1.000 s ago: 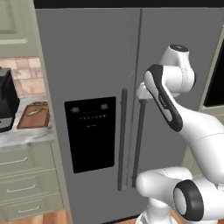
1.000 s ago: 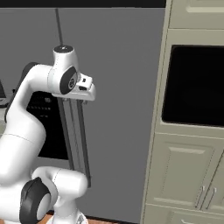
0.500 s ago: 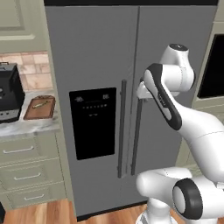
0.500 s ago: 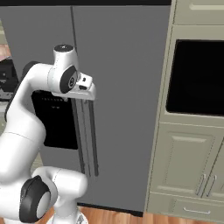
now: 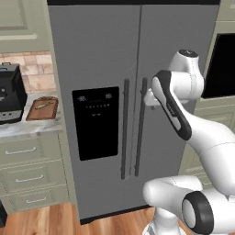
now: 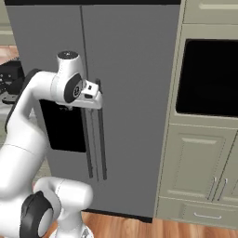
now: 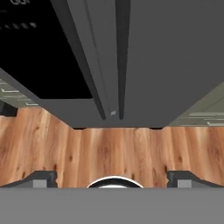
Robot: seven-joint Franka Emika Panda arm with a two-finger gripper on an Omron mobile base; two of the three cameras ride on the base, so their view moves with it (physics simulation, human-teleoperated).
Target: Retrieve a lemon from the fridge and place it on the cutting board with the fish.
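Pale green cabinets [image 6: 207,176] and warm wooden floor [image 7: 109,153] frame a kitchen where the gripper [image 7: 112,177] hangs with its jaws spread wide and nothing between them. Seen from the hand, its two dark fingertips [image 7: 41,178] sit far apart over the floor planks. Just ahead of the gripper stands the fridge [image 5: 133,69], grey and tall, both doors shut; its two dark handles [image 5: 125,128] run side by side down the middle seam, close in front of the hand, though no contact can be made out. Beyond the handles, to the gripper's left, is the black dispenser panel [image 5: 96,121] set in the left door. Further left still, well apart from the gripper, a counter [image 5: 27,127] carries the cutting board [image 5: 42,109], with the fish [image 5: 42,105] lying on it as a thin greenish sliver. Beside the board, further out, sits a black coffee machine [image 5: 10,94]. To the gripper's right, past the fridge, a dark oven window [image 6: 209,76] is set into the cabinets.
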